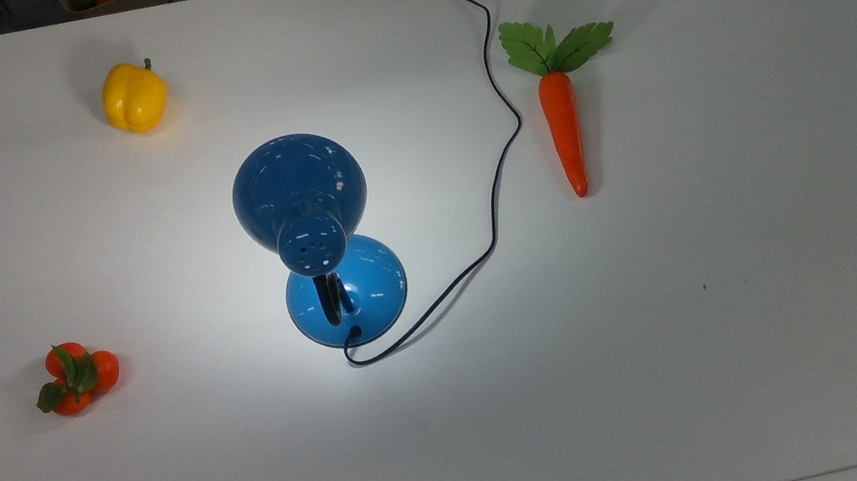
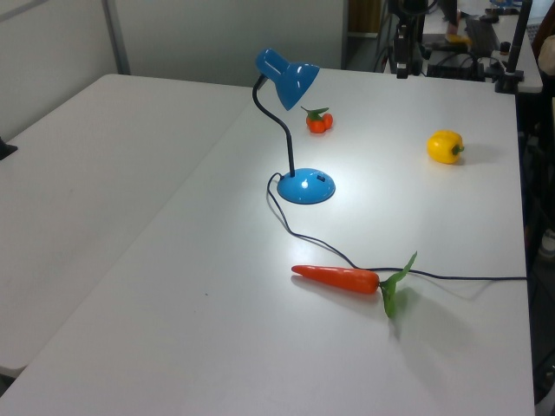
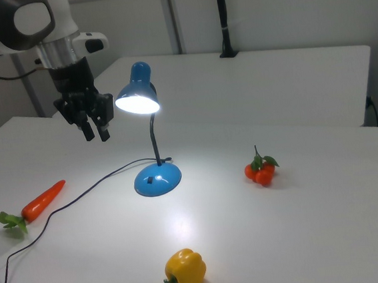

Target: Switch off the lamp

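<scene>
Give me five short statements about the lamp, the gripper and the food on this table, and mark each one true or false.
1. The lamp is lit. True.
2. The gripper grips the lamp's shade. False: it hangs in the air, open, apart from the shade, on the right view's left.
3. The carrot lies on the lamp's cord. False: it lies beside the cord in the top view.
4. The yellow pepper rests on the table. True.
5. The cluster of small oranges sits on the lamp's base. False: it sits well away from it.
</scene>
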### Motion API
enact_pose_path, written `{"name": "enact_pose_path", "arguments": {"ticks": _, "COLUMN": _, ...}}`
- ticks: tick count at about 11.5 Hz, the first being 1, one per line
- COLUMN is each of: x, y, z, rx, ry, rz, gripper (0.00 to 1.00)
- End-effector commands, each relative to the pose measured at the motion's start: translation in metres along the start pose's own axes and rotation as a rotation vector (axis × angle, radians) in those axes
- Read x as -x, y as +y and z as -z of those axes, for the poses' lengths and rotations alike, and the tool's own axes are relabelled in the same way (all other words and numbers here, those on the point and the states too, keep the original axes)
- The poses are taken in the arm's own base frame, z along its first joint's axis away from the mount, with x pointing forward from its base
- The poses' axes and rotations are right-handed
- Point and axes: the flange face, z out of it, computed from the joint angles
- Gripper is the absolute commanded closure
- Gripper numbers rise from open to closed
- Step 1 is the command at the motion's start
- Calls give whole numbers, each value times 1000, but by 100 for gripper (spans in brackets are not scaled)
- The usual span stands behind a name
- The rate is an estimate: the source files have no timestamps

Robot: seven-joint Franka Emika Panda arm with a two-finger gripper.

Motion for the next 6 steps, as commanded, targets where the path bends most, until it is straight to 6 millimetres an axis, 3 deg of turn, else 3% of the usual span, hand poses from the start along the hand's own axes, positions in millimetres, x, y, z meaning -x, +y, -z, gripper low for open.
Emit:
{"name": "enact_pose_path", "arguments": {"ticks": 1, "x": 2, "y": -2, "z": 2, "rx": -4, "ry": -11, "rz": 68, "gripper": 100}}
{"name": "enact_pose_path", "arguments": {"ticks": 6, "x": -11, "y": -3, "z": -13, "rx": -12, "ry": 5, "rz": 72, "gripper": 100}}
